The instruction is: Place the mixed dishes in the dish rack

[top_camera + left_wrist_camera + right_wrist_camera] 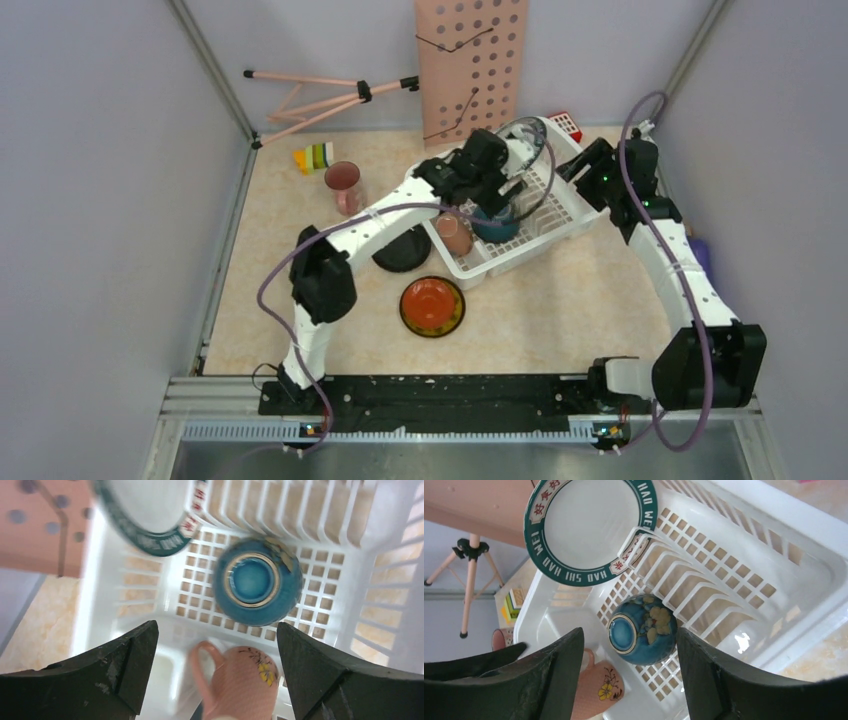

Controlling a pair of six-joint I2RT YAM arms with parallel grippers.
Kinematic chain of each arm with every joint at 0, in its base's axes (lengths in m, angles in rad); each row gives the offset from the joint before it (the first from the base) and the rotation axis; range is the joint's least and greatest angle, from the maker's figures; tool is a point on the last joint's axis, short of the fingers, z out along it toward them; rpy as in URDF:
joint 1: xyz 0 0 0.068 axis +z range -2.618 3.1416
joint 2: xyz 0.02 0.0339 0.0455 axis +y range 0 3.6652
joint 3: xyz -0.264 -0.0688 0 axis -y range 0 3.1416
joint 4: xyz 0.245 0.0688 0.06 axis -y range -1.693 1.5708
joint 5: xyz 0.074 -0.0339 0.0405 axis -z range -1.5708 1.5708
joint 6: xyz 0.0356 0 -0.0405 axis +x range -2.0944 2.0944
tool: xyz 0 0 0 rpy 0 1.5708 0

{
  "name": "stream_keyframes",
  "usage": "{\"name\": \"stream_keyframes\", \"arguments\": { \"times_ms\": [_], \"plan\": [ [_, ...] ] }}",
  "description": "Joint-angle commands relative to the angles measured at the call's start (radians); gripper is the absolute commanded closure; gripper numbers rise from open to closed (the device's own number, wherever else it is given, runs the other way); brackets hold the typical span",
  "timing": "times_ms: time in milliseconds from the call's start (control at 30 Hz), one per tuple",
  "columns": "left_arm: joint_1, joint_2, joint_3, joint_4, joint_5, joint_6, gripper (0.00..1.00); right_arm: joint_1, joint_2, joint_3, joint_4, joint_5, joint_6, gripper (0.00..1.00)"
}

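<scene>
over the dish rack [555, 215], both arms hung with nothing gripped. left jaws were spread wide, left fingers [115, 672] at the two bottom corners of the wrist view, nothing between them. right jaws were narrower but just as empty, right fingers [724, 680] framing the rack interior from its far right side.

rack sat skewed on the tabletop [560, 310], toward the far right. inside it:
- white plate [528, 135] with a dark green lettered rim stood on edge in the upright dividers at the far end.
- teal bowl [252, 580] lay on the slotted floor beside the dividers, foot ring facing the cameras, so inverted or close to it.
- pink cup [240, 685] with a yellow flower print sat in the near left end, just beside the bowl. couldn't tell if the two touched, or whether the cup was on its side.

not loaded:
- second pink cup [343, 182] stood upright on the tabletop left of the rack, near the toy blocks [315, 157].
- red plate [432, 305] lay flat on the tabletop just in front of the rack's near corner.
- dark round dish [400, 252] lay beside the red plate, partly under my left arm.

perforated board [472, 60] leaned at the back wall behind the rack, tripod [325, 95] to its left.
</scene>
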Motion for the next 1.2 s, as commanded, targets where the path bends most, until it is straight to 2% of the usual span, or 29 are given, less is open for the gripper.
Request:
{"name": "stream_keyframes", "arguments": {
  "times_ms": [0,33,200,367,500,667,800,933,1167],
  "plan": [
    [0.064,-0.252,-0.067,0.156,0.035,-0.235,0.07,0.044,0.118,0.142,-0.021,-0.087,-0.108,0.35],
    [0.085,-0.283,-0.092,0.163,0.040,-0.260,0.07,0.065,0.150,0.171,-0.043,-0.088,-0.135,0.37],
    [0.198,-0.490,-0.339,0.280,0.050,-0.426,0.07,0.181,0.276,0.277,-0.149,-0.018,-0.222,0.65],
    [0.294,-0.654,-0.532,0.297,0.064,-0.544,0.07,0.250,0.404,0.380,-0.307,0.046,-0.388,0.73],
    [0.321,-0.744,-0.691,0.298,-0.017,-0.638,0.06,0.296,0.454,0.364,-0.323,0.173,-0.406,0.70],
    [0.361,-0.807,-0.839,0.294,-0.086,-0.737,0.06,0.312,0.505,0.353,-0.314,0.257,-0.394,0.69],
    [0.384,-0.898,-0.978,0.363,-0.109,-0.793,0.06,0.320,0.547,0.341,-0.278,0.263,-0.391,0.69],
    [0.417,-0.954,-1.024,0.369,-0.159,-0.814,0.05,0.348,0.592,0.349,-0.225,0.274,-0.390,0.69],
    [0.489,-0.983,-1.049,0.382,-0.197,-0.855,0.07,0.381,0.605,0.348,-0.119,0.043,-0.418,0.61]
  ]
}}
